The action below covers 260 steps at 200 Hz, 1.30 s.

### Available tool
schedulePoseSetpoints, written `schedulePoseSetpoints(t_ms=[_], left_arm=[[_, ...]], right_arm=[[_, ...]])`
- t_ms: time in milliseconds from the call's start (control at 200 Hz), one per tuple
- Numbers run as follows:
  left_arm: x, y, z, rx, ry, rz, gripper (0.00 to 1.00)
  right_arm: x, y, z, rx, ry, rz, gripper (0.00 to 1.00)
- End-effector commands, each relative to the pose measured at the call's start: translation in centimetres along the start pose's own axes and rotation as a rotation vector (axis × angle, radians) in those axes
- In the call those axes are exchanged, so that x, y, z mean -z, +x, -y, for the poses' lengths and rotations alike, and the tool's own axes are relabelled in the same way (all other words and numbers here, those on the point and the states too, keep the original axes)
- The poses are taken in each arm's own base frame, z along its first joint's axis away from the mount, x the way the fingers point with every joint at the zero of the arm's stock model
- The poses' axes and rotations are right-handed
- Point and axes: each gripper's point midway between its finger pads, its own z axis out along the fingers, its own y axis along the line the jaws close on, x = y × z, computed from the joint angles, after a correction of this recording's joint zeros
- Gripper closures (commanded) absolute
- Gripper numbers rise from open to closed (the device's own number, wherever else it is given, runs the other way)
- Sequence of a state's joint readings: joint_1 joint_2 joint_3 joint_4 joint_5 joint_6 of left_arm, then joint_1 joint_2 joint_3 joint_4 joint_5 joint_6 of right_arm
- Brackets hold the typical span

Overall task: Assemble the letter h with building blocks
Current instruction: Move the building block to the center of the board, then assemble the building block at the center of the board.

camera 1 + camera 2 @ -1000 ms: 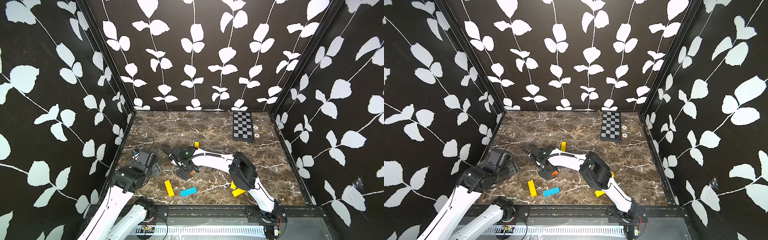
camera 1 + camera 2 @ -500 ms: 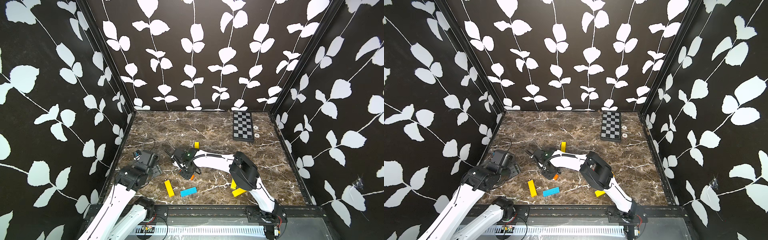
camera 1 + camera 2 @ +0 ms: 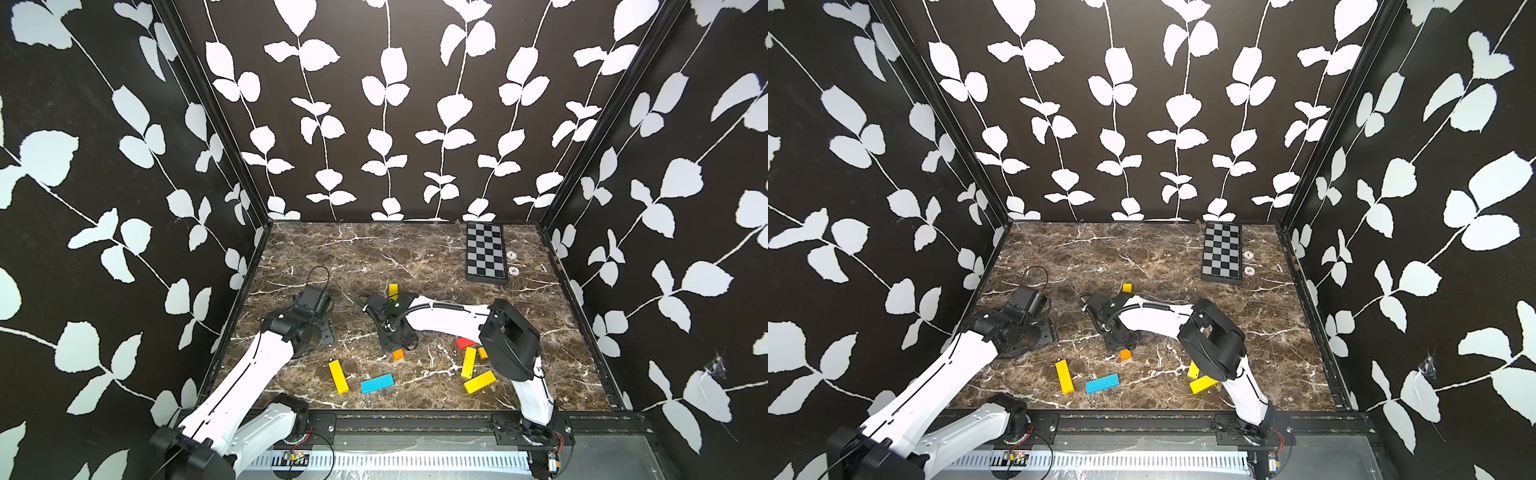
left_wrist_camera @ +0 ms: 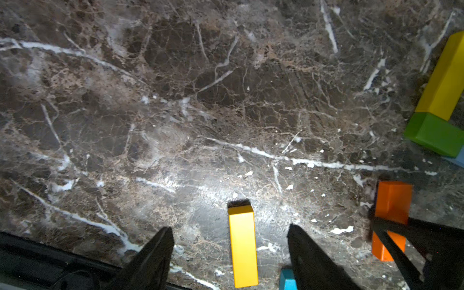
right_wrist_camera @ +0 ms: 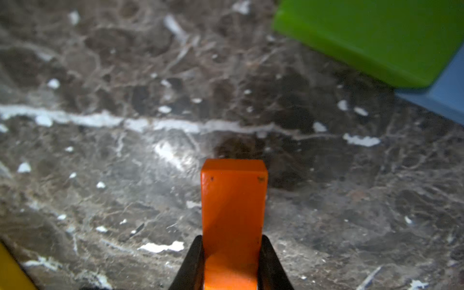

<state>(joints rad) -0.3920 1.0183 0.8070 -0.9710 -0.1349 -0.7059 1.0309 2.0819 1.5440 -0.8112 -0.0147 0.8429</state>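
My right jaws are pinching the orange block (image 5: 233,213) by its end; my left jaws are standing apart, empty.

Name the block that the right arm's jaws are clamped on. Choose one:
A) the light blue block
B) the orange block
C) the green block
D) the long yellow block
B: in the right wrist view the jaws press against both sides of the orange block, and no other block lies between them.
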Motion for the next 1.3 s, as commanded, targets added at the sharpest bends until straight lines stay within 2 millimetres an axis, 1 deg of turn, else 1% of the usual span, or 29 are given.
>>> schedulePoseSetpoints(t_ms=[0,20,55,90,110,130,150,190,295,345,400,515,600,685,745,860,925,1120,1160,1185,1205,1250,1295], left_arm=[[-0.6,-0.8,1.8,-0.069,0.064,-0.01,0.25],[-0.8,-0.7,1.9,-0.075,0.061,-0.02,0.26],[-1.2,-0.6,2.1,-0.085,0.061,-0.037,0.26],[-1.4,-0.5,2.3,-0.091,0.066,-0.048,0.27],[-1.5,-0.5,2.5,-0.095,0.072,-0.053,0.27],[-1.6,-0.5,2.6,-0.096,0.074,-0.056,0.27],[-1.6,-0.5,2.7,-0.097,0.079,-0.058,0.27],[-1.6,-0.6,2.8,-0.097,0.084,-0.054,0.27],[-1.4,-0.9,2.9,-0.103,0.093,-0.036,0.27],[-1.3,-0.9,2.8,-0.108,0.094,-0.033,0.27],[-1.4,-0.9,2.7,-0.111,0.092,-0.036,0.27],[-1.5,-0.9,2.4,-0.109,0.09,-0.043,0.27],[-1.4,-1.1,2.3,-0.101,0.094,-0.04,0.27],[-1.1,-1.4,2.2,-0.101,0.096,-0.027,0.27],[-1.0,-1.5,2.1,-0.102,0.092,-0.021,0.27],[-1.4,-1.3,1.9,-0.106,0.086,-0.035,0.27],[-1.7,-1.2,1.9,-0.106,0.084,-0.044,0.27],[-2.3,-0.8,2.0,-0.108,0.088,-0.055,0.27],[-2.5,-0.7,2.0,-0.109,0.093,-0.059,0.27],[-2.5,-0.7,2.1,-0.109,0.097,-0.06,0.27],[-2.6,-0.6,2.1,-0.109,0.098,-0.063,0.27],[-2.6,-0.6,2.2,-0.11,0.101,-0.066,0.27],[-2.6,-0.6,2.2,-0.111,0.102,-0.068,0.27]], right_arm=[[0.0,-1.1,0.4,-0.184,0.014,0.011,0.8],[0.0,-1.4,0.3,-0.185,0.015,0.01,0.78],[0.1,-1.7,0.4,-0.187,0.03,0.007,0.72],[0.2,-1.9,0.6,-0.189,0.045,-0.003,0.62],[0.2,-2.0,0.6,-0.187,0.047,-0.007,0.54],[0.3,-2.0,0.8,-0.189,0.056,-0.014,0.48],[0.3,-2.0,0.9,-0.188,0.065,-0.018,0.45],[0.3,-2.0,1.1,-0.184,0.076,-0.023,0.42],[0.0,-1.5,1.5,-0.181,0.082,-0.046,0.41],[-0.1,-1.3,1.7,-0.181,0.086,-0.051,0.43],[-0.4,-1.1,1.8,-0.18,0.088,-0.057,0.47],[-0.7,-1.5,1.8,-0.183,0.084,-0.058,0.56],[-1.0,-1.9,1.7,-0.19,0.082,-0.06,0.65],[-1.0,-2.5,1.7,-0.2,0.079,-0.056,0.7],[-0.9,-2.9,1.6,-0.208,0.074,-0.05,0.72],[-1.1,-3.4,1.1,-0.216,0.058,-0.054,0.72],[-1.3,-3.3,1.0,-0.215,0.056,-0.064,0.73],[-1.8,-3.3,1.5,-0.236,0.076,-0.071,0.72],[-1.9,-3.4,1.6,-0.242,0.076,-0.073,0.64],[-1.9,-3.4,1.6,-0.243,0.074,-0.074,0.55],[-1.8,-3.4,1.6,-0.243,0.074,-0.074,0.5],[-1.7,-3.5,1.5,-0.242,0.069,-0.071,0.48],[-1.6,-3.5,1.6,-0.244,0.07,-0.069,0.5]])
